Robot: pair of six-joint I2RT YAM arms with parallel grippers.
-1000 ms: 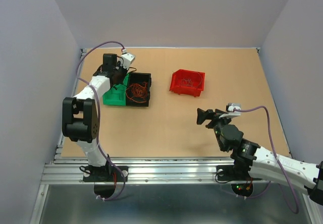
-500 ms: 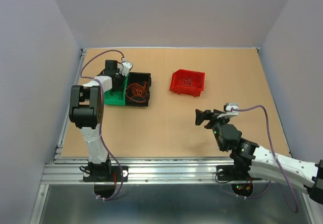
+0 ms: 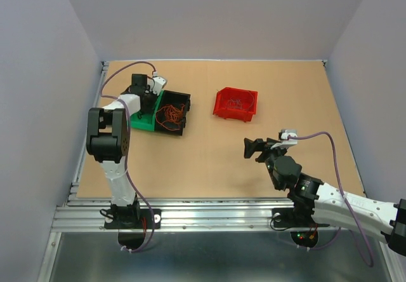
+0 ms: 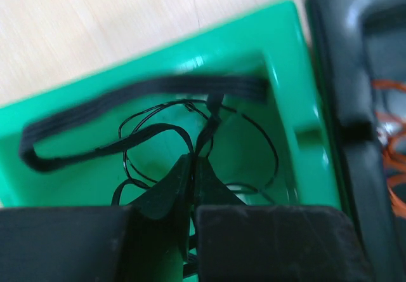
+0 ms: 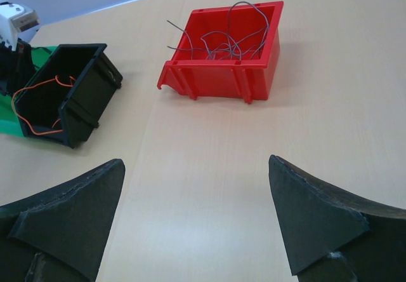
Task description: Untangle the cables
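Apparently mostly sorted: from above, orange cables (image 3: 171, 112) sit in the black bin (image 3: 187, 107) beside the left hand (image 3: 150, 96), grey cables (image 3: 236, 101) in the red bin (image 3: 231, 114) well away. Only its wrist view shows that hand pinching a black cable (image 4: 152, 129) inside the green bin (image 4: 279, 60). Ahead of the spread, empty right hand (image 5: 196, 162), the grey strands look looped together.

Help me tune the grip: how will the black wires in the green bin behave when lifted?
Probably floppy: the black wires lie in loose curls in the green bin. Likely light, so they'd dangle from the left gripper, which looks shut on a strand. Loops may snag and rise together.
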